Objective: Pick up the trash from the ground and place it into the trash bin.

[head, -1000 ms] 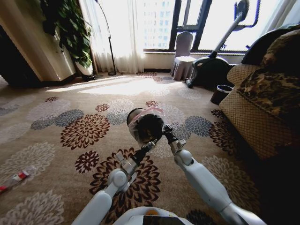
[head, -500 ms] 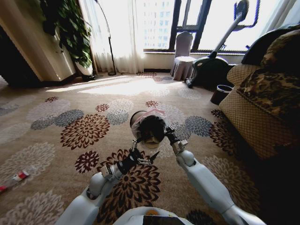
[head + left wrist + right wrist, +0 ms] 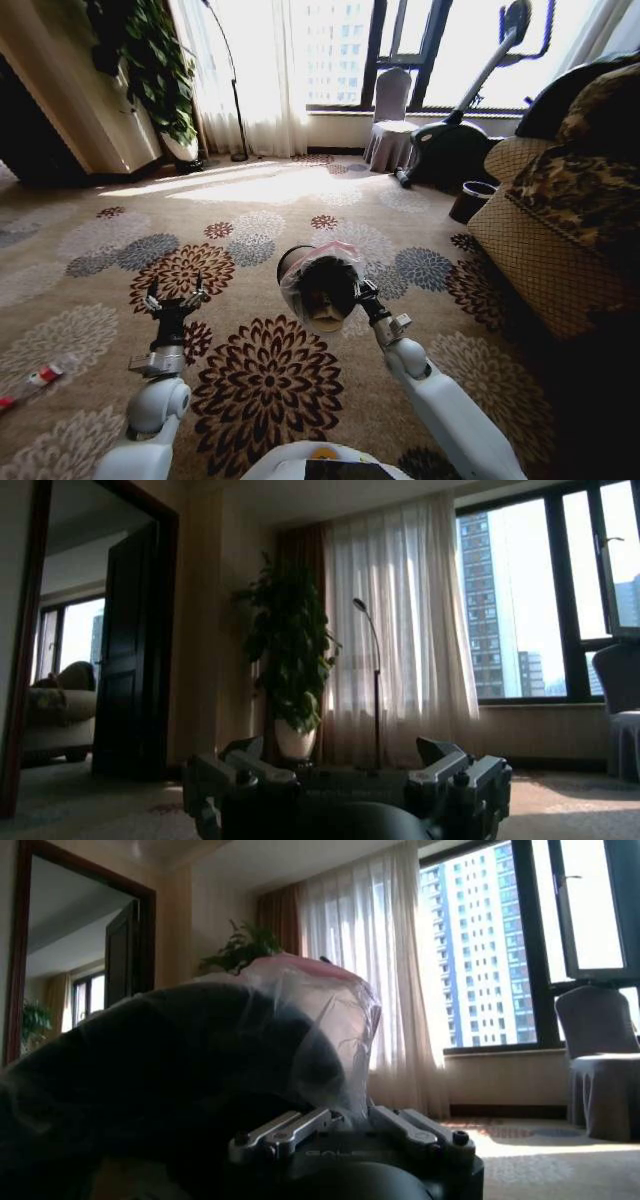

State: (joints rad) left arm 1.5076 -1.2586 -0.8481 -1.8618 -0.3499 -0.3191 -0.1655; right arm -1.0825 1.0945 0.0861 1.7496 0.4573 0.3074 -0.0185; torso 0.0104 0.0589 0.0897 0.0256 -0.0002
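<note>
One round, bag-lined trash bin (image 3: 318,287)

I see the bin (image 3: 318,288) held up on my right gripper (image 3: 358,291), centre. My left gripper (image 3: 174,298) hangs well left of it. A bottle (image 3: 33,381) lies on the carpet (image 3: 262,385), far left.

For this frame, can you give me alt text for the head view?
The right gripper holds a small dark trash bin lined with a plastic bag up above a flowered carpet, jaws shut on its rim. The left gripper is raised to the left, jaws open and empty. A red-capped clear bottle lies on the carpet at far left.
</note>
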